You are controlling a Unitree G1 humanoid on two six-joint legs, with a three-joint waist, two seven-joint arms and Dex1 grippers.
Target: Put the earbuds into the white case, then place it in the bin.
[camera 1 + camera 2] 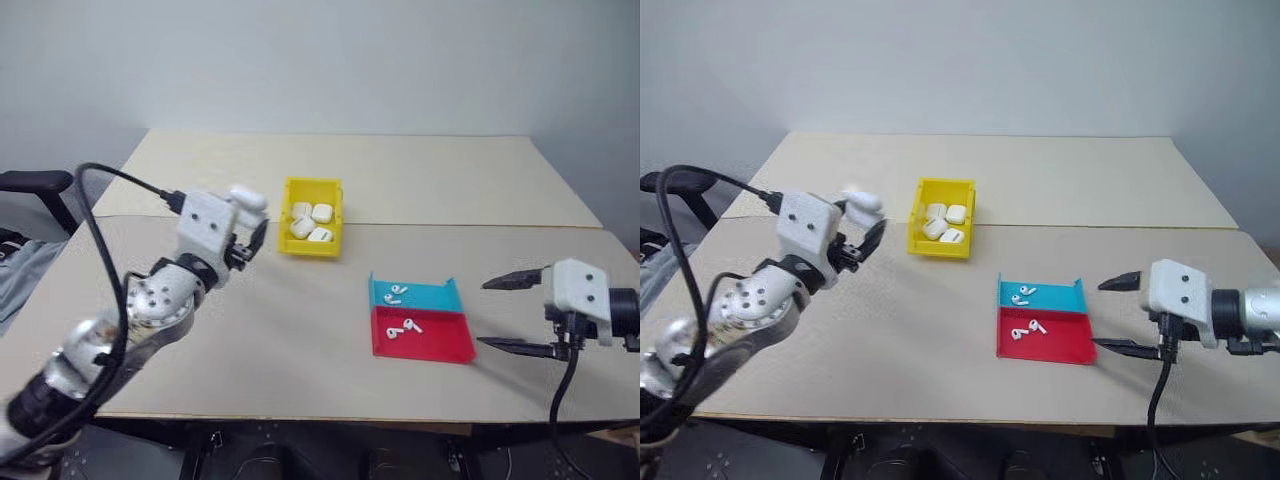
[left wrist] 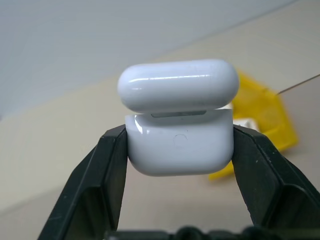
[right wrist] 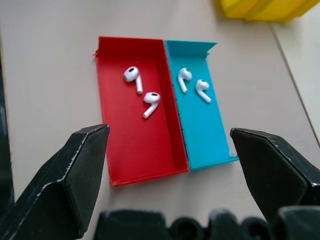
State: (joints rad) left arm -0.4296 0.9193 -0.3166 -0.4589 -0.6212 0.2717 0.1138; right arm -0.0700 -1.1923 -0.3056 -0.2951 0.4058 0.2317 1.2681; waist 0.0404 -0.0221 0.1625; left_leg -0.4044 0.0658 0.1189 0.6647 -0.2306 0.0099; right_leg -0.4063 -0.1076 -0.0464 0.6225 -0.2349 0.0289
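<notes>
My left gripper (image 1: 248, 226) is shut on the white case (image 2: 180, 145) and holds it up above the table, to the left of the bin (image 1: 311, 184). The case's lid stands wide open, and I cannot see inside it. The yellow bin holds several other white cases. Two earbuds (image 3: 141, 92) lie in the red tray (image 3: 120, 145), and two more earbuds (image 3: 193, 85) lie in the blue tray (image 3: 210, 142). Just right of the trays, my right gripper (image 1: 483, 313) hangs open above the table with nothing between its fingers.
The red and blue trays sit side by side in the middle right of the beige table (image 1: 300, 330). A black cable (image 1: 105, 260) loops over my left arm. A chair arm (image 1: 35, 181) shows at the far left.
</notes>
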